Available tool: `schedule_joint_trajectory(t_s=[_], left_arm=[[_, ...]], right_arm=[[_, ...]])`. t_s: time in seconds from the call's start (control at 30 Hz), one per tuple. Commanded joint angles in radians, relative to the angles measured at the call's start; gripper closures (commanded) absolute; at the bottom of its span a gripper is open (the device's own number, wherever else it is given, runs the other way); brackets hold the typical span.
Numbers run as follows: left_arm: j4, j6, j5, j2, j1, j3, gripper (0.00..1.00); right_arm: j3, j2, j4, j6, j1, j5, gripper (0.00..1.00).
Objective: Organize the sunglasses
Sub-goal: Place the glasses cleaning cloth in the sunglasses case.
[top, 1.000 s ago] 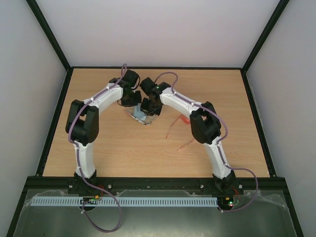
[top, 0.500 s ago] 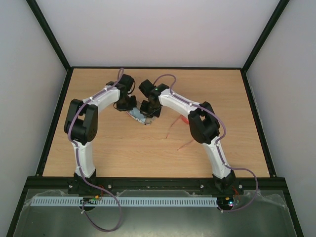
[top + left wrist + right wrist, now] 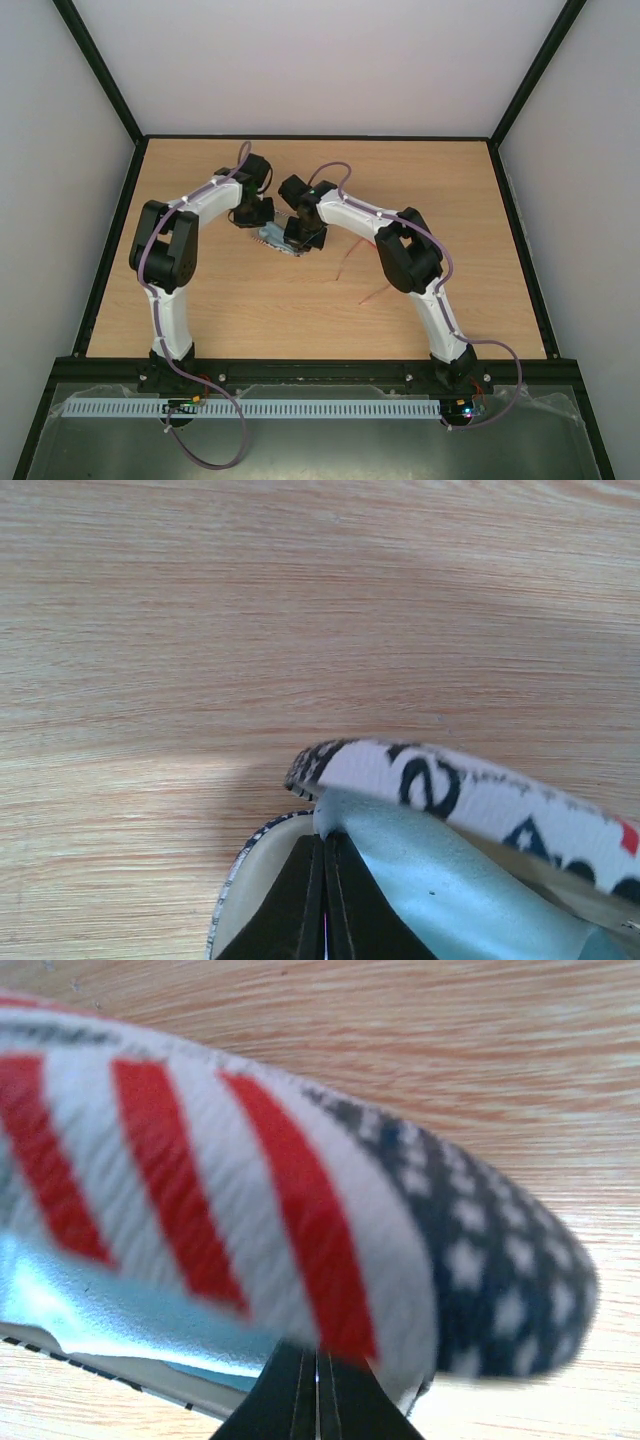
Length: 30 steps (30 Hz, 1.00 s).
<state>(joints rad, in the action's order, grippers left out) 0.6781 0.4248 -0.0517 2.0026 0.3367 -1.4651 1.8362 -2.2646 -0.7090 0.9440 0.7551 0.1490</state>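
1. Wooden table [image 3: 200, 320] inside a plain walled enclosure; both arms converge on the stars-and-stripes case [image 3: 272, 237], beyond the table's centre.
2. At the left gripper [image 3: 323, 848]: claw clenched, apparently pinching a corner of the light-blue cloth [image 3: 450, 890] that lies in the open case.
3. At the right gripper [image 3: 315, 1385]: fingers pressed together beneath the case lid; I cannot tell what they pinch.
4. Red-framed sunglasses [image 3: 344, 264]: on bare table, right of the case and apart from it, in neither claw.
5. Progress, as I judge it: case open, cloth in hand; sunglasses not yet lifted, cased or closed in.
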Motion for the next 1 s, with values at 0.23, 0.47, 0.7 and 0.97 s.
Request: schedule_joint_trajectory(t_s=[0.23,0.47,0.7,0.97], left_arm=[[0.004,-0.028,0.019,-0.021,-0.020,0.015,0.98],[-0.020,-0.012,-0.007,-0.058,-0.019,0.095,0.97],[-0.037,0.002,-0.017,-0.102,-0.017,0.161,0.95],[-0.055,0.025,-0.038,-0.135,-0.010,0.212,0.90]], right_arm=[[-0.005,0.004,-0.042,-0.014,0.003,-0.051,0.99],[0.044,0.006,-0.073,-0.029,0.003,-0.115,0.99],[0.104,-0.013,-0.108,-0.050,0.004,-0.145,0.99],[0.090,-0.018,-0.123,-0.060,0.006,-0.148,0.99]])
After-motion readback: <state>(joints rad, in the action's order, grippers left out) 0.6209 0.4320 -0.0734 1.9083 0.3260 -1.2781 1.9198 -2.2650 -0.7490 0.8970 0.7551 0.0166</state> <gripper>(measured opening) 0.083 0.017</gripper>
